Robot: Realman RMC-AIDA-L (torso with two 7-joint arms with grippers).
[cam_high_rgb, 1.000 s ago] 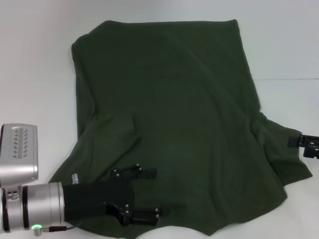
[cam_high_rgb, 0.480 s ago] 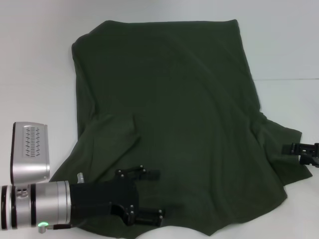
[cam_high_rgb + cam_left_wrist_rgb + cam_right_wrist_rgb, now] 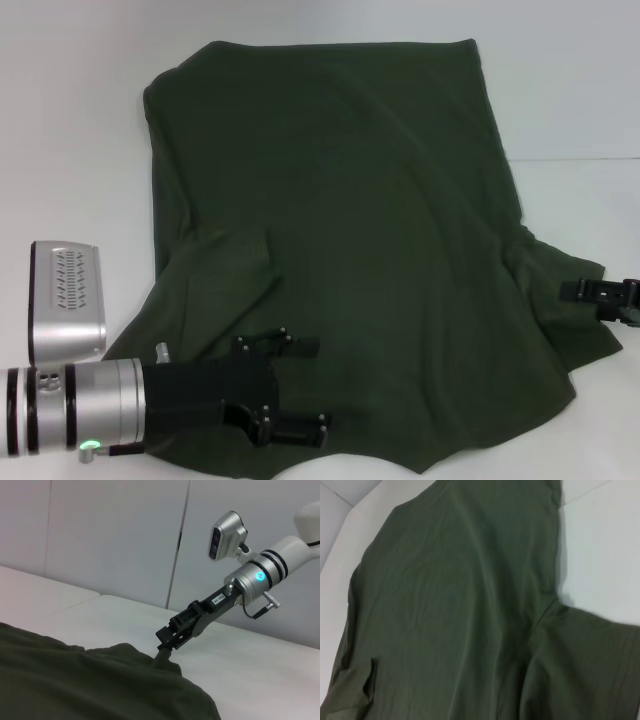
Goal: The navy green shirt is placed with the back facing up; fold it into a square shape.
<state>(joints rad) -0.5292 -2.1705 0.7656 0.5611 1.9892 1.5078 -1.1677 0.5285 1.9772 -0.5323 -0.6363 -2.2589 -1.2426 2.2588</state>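
Lying spread back-up across the white table [image 3: 80,120], the navy green shirt [image 3: 340,230] is seen unfolded, its body filling the centre of the head view and one sleeve reaching toward 4 o'clock. The left gripper [image 3: 300,390] is found at 7 o'clock over the near hem, fingers parted wide with no cloth between them. The right gripper [image 3: 590,292] sits at 3 o'clock on the sleeve edge; in the left wrist view a peak of fabric meets its tip, though a firm pinch cannot be confirmed. Only one layer might be caught, or the sleeve might slip free, and a skewed, bunched fold would be produced by uneven pulls.
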